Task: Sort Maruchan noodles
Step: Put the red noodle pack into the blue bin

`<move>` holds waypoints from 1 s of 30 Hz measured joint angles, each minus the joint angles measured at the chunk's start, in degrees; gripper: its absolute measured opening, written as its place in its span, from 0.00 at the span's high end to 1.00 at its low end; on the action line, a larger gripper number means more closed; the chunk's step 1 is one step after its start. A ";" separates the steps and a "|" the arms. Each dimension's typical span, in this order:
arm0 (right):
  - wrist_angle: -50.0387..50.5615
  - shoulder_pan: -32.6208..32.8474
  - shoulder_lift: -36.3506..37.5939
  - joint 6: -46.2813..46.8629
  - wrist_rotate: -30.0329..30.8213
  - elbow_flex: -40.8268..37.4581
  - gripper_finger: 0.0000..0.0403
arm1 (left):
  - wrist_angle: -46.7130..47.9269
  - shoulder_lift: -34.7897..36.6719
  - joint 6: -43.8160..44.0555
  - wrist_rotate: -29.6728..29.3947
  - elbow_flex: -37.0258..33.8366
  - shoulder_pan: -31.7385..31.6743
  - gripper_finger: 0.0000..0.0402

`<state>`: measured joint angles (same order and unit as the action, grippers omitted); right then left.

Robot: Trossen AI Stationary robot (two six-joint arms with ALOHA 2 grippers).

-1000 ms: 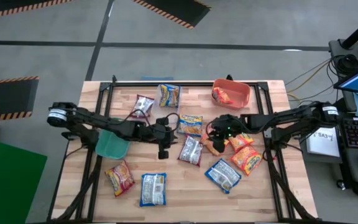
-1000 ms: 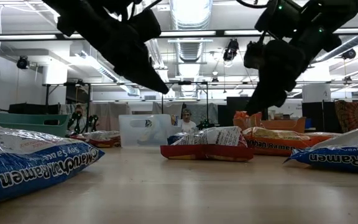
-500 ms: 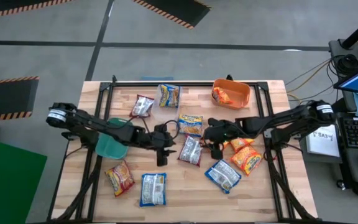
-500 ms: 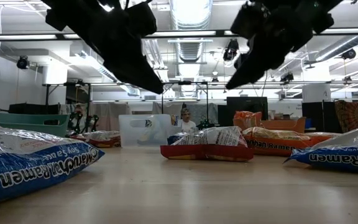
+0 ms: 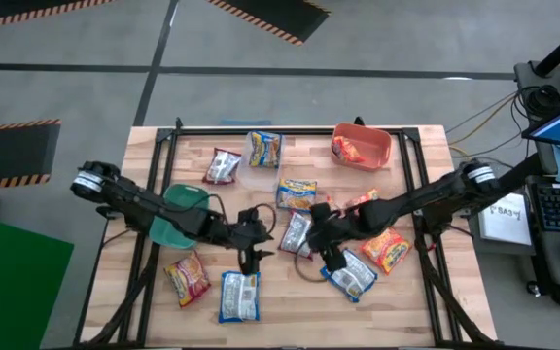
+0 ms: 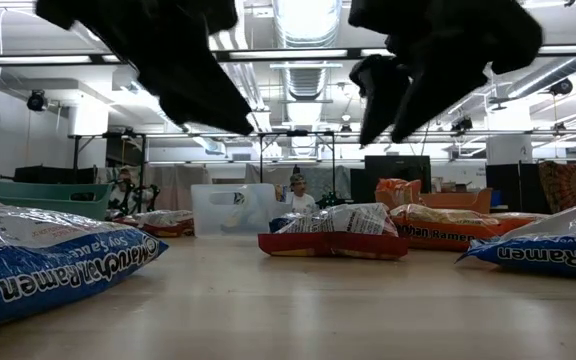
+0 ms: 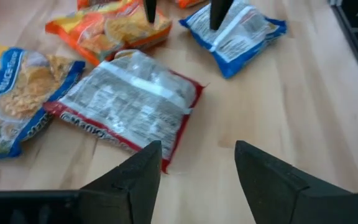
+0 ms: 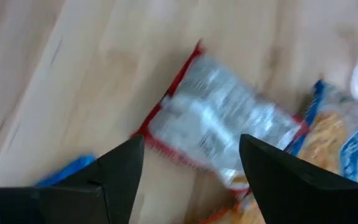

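Wooden table (image 5: 416, 301) with scattered ramen packets (image 5: 239, 295), teal bin (image 5: 175, 216), orange bin (image 5: 363, 146).

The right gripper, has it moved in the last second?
Yes. In the high view the right gripper has swung away from the orange bin, leftward over the red-edged packet at mid-table.

Mid-table packet (image 5: 297, 233) between both arms' fingers (bins (image 5: 362, 146) behind).

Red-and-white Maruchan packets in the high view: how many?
2. One red-and-white packet lies near the far left of the table; the other lies mid-table. The arms could hide more.
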<state>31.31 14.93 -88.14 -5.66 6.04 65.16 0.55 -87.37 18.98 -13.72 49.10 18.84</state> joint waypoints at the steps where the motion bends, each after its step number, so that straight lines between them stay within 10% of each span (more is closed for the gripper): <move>1: 2.78 0.46 -1.33 -0.02 0.01 1.62 0.38 | -0.51 0.02 0.18 -1.37 0.00 1.27 0.55; 14: 10.35 2.06 -10.07 0.60 5.22 5.87 0.43 | -4.87 0.09 3.24 -18.51 0.00 14.69 0.58; 30: 1.01 1.78 -10.40 -4.51 8.41 2.90 0.43 | -5.52 0.31 4.09 -21.91 0.00 15.51 0.58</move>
<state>32.31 16.72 -98.54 -10.18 14.45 68.06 -4.97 -87.07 23.07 -35.63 49.10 34.35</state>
